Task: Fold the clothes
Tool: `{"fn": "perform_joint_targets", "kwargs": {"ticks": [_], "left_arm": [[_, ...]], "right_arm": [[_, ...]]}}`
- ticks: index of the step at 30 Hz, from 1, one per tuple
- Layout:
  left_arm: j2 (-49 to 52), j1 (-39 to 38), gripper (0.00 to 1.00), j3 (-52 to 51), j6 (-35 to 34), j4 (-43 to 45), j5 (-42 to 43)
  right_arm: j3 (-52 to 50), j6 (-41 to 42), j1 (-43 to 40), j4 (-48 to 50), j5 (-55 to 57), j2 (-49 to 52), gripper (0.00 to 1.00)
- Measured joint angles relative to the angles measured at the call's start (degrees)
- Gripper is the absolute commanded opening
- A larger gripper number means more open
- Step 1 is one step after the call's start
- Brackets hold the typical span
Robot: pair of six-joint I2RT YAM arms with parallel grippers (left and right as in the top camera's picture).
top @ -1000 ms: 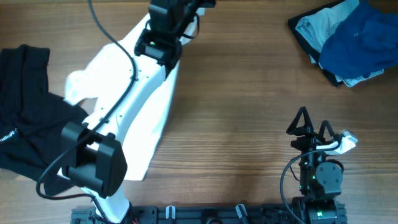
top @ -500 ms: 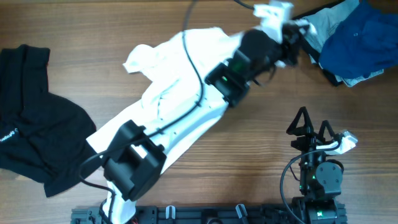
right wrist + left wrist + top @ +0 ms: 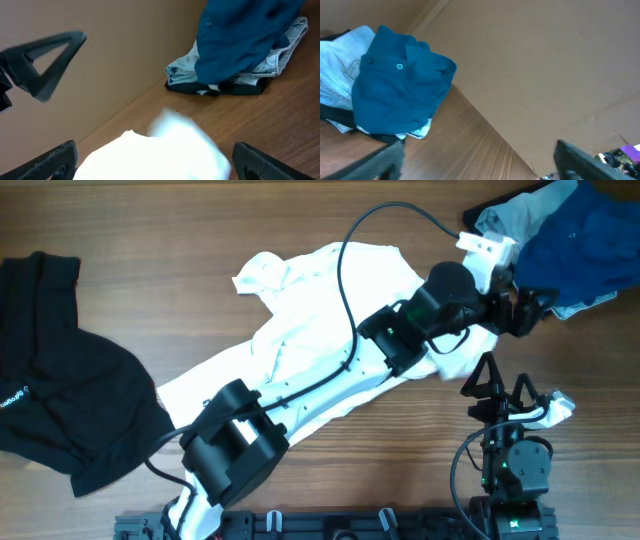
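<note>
In the overhead view no brand can be read. A small white print is seen on the black garment [image 3: 60, 380] at the left edge of the table [image 3: 380, 460], but it is too small to be made out, and that garment is cut off by the frame. The white T-shirt [image 3: 300, 305] is spread diagonally across the table's middle, from the near left toward the far right, and is partly hidden under the left arm [image 3: 235, 450]. The left end effector [image 3: 522, 308] is held past the shirt's right end, close to the pile at the far right corner. In that pile a dark blue garment [image 3: 575, 245] is laid over a pale grey-blue one [image 3: 505, 225]. Whether the shirt is touched cannot be told here. The right end effector [image 3: 503, 385] is parked by the near right corner, near the shirt's right end, with its jaws spread wide.

In the left wrist view, the left fingers [image 3: 580, 160] are seen wide apart, and only table and a plain brown panel [image 3: 545, 60] show between them. The pile lies ahead to the left, with a small round button on the blue cloth.

In the right wrist view, the right fingers [image 3: 50, 162] are likewise spread wide, gripping nothing. The shirt is seen blurred ahead of them, with the pile beyond it. A dark triangular part [image 3: 45, 65] at the left cannot be identified.
</note>
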Motion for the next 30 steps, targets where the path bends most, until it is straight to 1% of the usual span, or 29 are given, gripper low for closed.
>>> {"fn": "perform_joint_targets", "kwargs": {"ticks": [1, 2, 3, 4, 5, 8, 9, 12, 13, 14, 15, 18, 24, 27, 30], "left_arm": [[0.0, 0.59, 0.67, 0.07, -0.09, -0.79, 0.09], [0.0, 1.44, 0.69, 0.15, -0.22, -1.75, 0.22], [0.0, 2.56, 0.69, 0.48, -0.24, -4.79, 0.26], [-0.02, 4.81, 0.61, 0.68, -0.68, -8.7, 0.42], [0.0, 6.36, 0.56, 0.96, -1.2, -12.07, 0.46], [0.0, 14.49, 0.5, 1.4, -3.02, -29.79, 1.53], [0.02, 16.87, 0.49, 1.16, -3.34, -33.16, 1.46], [0.04, 26.53, 0.36, 1.49, -3.8, -50.03, 1.49], [0.04, 29.7, 0.37, 1.33, -3.87, -55.87, 1.44], [0.04, 31.87, 0.41, 1.31, -4.0, -59.98, 1.51], [0.02, 33.88, 0.45, 1.33, -3.65, -65.9, 1.46], [0.02, 36.54, 0.47, 1.25, -2.47, -75.91, 1.2], [0.0, 36.35, 0.46, 1.22, -1.18, -86.05, -0.81], [-0.83, 36.52, 0.48, 1.07, -1.03, -88.59, -3.34], [-3.82, 37.48, 0.49, 0.94, -1.01, -91.1, -5.11]], "right_arm": [[0.0, -0.02, 0.0, 0.0, 0.0, 0.0, 1.0], [0.0, -0.02, 0.0, 0.0, 0.0, 0.0, 1.0], [0.0, 0.0, 0.0, 0.0, 0.0, 0.02, 1.0], [0.0, 0.0, 0.0, 0.0, 0.0, 0.0, 1.0], [0.0, -0.02, 0.0, -0.04, 0.0, 0.0, 1.0], [0.0, 0.0, 0.0, -0.04, 0.0, 0.0, 1.0], [0.0, 0.0, 0.0, -0.02, 0.0, 0.0, 1.0], [0.0, 0.0, 0.0, 0.02, 0.0, 0.02, 1.0], [0.0, 0.0, 0.0, -0.07, 0.0, -0.02, 1.0], [0.0, 0.0, 0.0, 0.0, 0.0, 0.0, 1.0], [0.0, 0.0, 0.0, -0.02, 0.0, 0.0, 1.0], [0.0, 0.0, 0.0, 0.0, 0.0, 0.02, 1.0], [0.0, 0.0, 0.0, 0.02, 0.0, 0.02, 1.0], [0.0, 0.0, 0.0, 0.0, 0.0, 0.02, 1.0], [0.0, 0.0, 0.0, 0.0, 0.0, 0.02, 1.0]]}}
